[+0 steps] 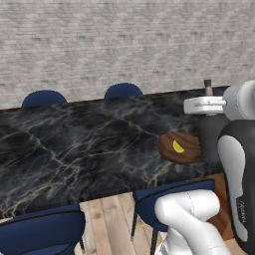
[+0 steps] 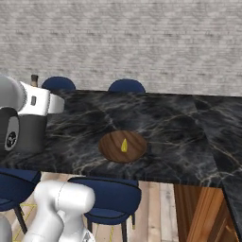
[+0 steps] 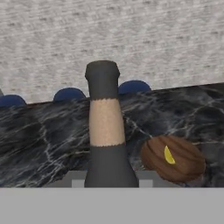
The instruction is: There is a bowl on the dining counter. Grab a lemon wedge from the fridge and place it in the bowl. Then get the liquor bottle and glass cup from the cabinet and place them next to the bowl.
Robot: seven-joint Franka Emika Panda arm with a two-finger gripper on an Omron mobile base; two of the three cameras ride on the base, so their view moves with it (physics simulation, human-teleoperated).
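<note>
The dark-brown wooden bowl [image 1: 172, 155] [image 2: 109, 147] [image 3: 186, 168] rests on the black marble dining counter [image 1: 74, 149] [image 2: 175, 127] near its front edge. A yellow lemon wedge [image 1: 178, 146] [image 2: 124, 145] [image 3: 168, 155] lies inside it. My gripper [image 3: 109, 180] is shut on the lower body of the liquor bottle [image 3: 105, 127], which stands upright with a tan neck band and a dark cap. The bottle's top [image 1: 207, 88] [image 2: 34, 79] pokes up above the white hand. The bottle hangs over the counter, left of the bowl in the hand view. The glass cup, fridge and cabinet are out of view.
Blue chairs [image 1: 44, 98] [image 1: 123, 90] stand at the counter's far side before a pale brick wall. More blue chairs [image 1: 42, 231] [image 2: 106, 196] stand at the near side on the wooden floor. Bare marble stretches left of the bowl in the left base view.
</note>
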